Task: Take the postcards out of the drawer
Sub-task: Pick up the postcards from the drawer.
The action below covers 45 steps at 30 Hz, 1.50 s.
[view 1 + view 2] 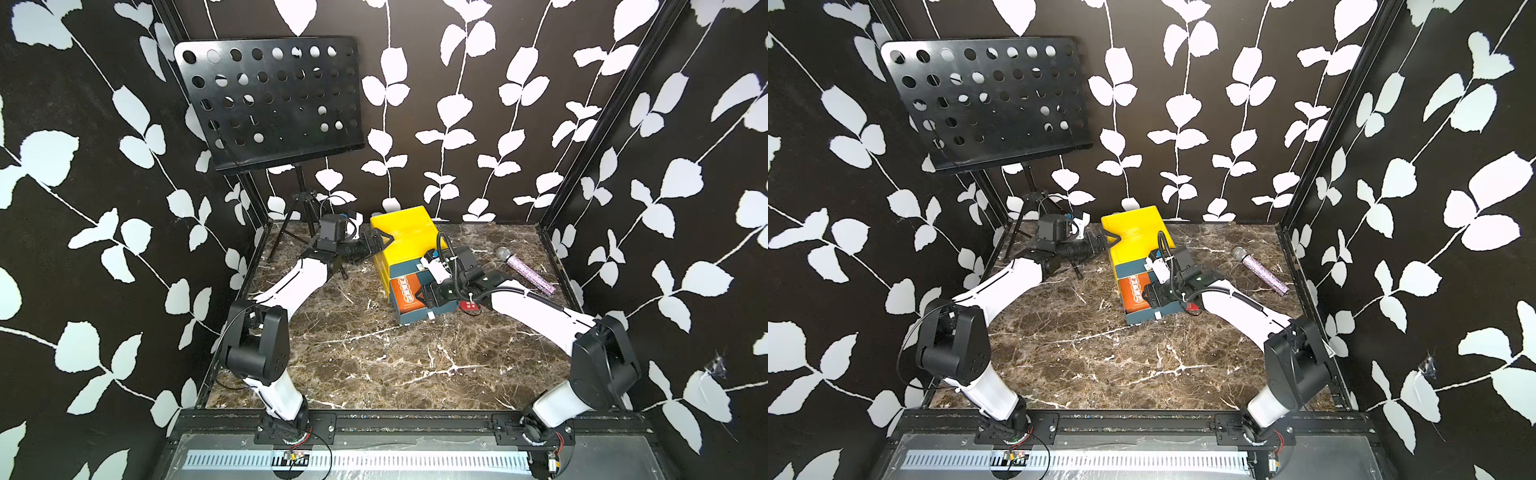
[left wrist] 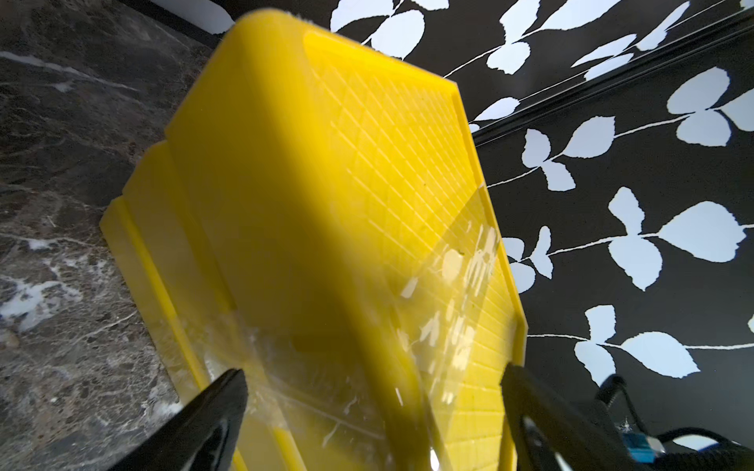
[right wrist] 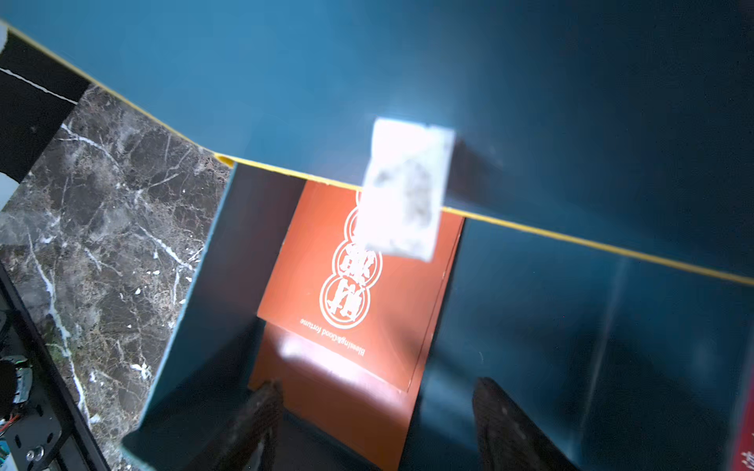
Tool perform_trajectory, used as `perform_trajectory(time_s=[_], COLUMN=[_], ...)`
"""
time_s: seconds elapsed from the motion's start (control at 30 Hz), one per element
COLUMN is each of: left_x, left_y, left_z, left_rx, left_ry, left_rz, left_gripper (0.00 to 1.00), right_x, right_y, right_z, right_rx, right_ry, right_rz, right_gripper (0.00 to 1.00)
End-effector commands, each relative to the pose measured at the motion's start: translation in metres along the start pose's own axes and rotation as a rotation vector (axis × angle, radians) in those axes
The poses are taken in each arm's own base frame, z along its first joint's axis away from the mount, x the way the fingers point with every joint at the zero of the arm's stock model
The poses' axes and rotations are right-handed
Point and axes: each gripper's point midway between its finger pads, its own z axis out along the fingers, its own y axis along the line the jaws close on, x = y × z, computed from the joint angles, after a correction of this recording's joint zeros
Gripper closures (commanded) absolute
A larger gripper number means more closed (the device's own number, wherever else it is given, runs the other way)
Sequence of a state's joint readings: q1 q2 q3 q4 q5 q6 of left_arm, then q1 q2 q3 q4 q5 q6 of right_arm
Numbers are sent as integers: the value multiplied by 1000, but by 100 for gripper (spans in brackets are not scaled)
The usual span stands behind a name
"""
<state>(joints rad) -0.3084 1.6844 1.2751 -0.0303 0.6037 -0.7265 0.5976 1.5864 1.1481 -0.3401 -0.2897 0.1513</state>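
The drawer (image 1: 415,319) is open, the postcards (image 1: 405,293) not yet out, the right gripper (image 3: 379,403) part-open and empty above them, and the left gripper (image 2: 375,391) is spread wide around the yellow cabinet (image 2: 326,183).

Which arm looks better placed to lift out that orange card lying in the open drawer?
Right, probably. The right gripper hangs open directly over the orange card in the drawer; the left gripper straddles the yellow box behind it.

Casing (image 1: 403,228): yellow, diamond-grid top. Drawer (image 1: 415,318): teal. Postcard (image 1: 405,293) inside drawer: orange, white ringed characters. Table (image 1: 374,361) under drawer: brown marble, white veins. Microphone (image 1: 528,270) near drawer: purple glitter.
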Motion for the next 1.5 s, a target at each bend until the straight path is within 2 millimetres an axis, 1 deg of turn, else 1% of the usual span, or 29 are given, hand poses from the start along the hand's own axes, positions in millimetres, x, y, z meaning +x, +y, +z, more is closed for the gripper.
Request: perform_trajectory(time_s=[0.0,0.23,0.37,0.43,0.5,0.57,0.6,0.63,0.7,0.83,0.93,0.97,1.0,1.07,1.2,1.3,1.4,1.47], left_x=[4,5,8,10,11,11,11,8,3,-1,0,1,3,5,7,6,5,5], left_y=[-1,3,5,6,7,8,9,14,18,17,18,18,19,20,18,19,16,16], left_z=[3,6,11,13,15,16,16,16,17,23,27,27,28,28,27,27,26,26], left_rx=[14,6,5,5,2,1,-1,-29,-52,-49,-37,-35,-32,-28,-23,-22,-16,-15], left_ry=[8,11,23,29,31,32,34,13,-2,9,14,16,21,30,33,30,24,23], left_rz=[3,-3,-15,-18,-25,-28,-30,-29,-26,-41,-63,-67,-72,-79,-84,-94,-97,-96], left_gripper=[1,2,3,4,4,4,4,4,4,4,5,5,6,6,6,6,6,6], right_x=[-6,-7,-8,-10,-13,-14,-13,-12,-6,1,-6,-4,-16,-23,-37,-52,-71,-80], right_y=[-2,-11,-13,-9,-2,0,-1,-2,-2,-12,-17,-18,-17,-16,-6,3,14,20], right_z=[12,31,41,46,49,51,51,50,48,53,61,65,66,71,79,82,79,75], right_rx=[12,37,34,6,-38,-51,-47,-43,-40,12,34,36,30,18,-50,-126,-211,-252], right_ry=[0,34,35,26,13,7,10,17,38,73,78,85,62,49,-5,-71,-134,-149], right_rz=[-16,9,35,48,56,61,60,56,48,56,77,90,100,136,218,280,326,334], right_gripper=[27,26,24,23,23,24,24,24,25,25,24,23,22,22,22,21,22,23])
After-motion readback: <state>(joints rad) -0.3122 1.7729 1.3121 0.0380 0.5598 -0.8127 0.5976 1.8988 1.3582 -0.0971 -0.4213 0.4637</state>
